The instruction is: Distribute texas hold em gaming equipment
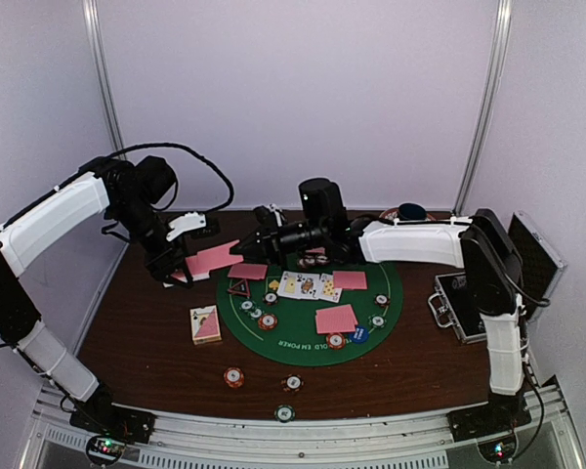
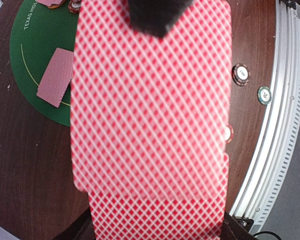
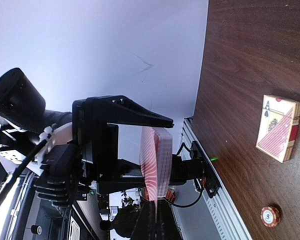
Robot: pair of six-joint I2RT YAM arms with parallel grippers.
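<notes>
My left gripper (image 1: 183, 260) is shut on a deck of pink-backed cards (image 1: 213, 258), held above the table's left side. The deck fills the left wrist view (image 2: 150, 210), with my left gripper (image 2: 157, 231) at its bottom edge. The top card (image 2: 150, 100) is slid partway off the deck. My right gripper (image 1: 256, 242) reaches across and is shut on that card's far end; its dark finger (image 2: 155, 17) shows there. In the right wrist view the deck (image 3: 157, 157) is edge-on and the card runs down into my right gripper (image 3: 155, 204).
A green round mat (image 1: 303, 337) holds pink-backed cards (image 1: 336, 319), face-up cards (image 1: 308, 284), a triangle marker (image 1: 238, 287), several chips and a blue disc (image 1: 359, 334). A card box (image 1: 205, 324) lies left; chips (image 1: 234, 376) near the front. A black case (image 1: 459, 305) is at right, a cup (image 1: 410, 211) behind.
</notes>
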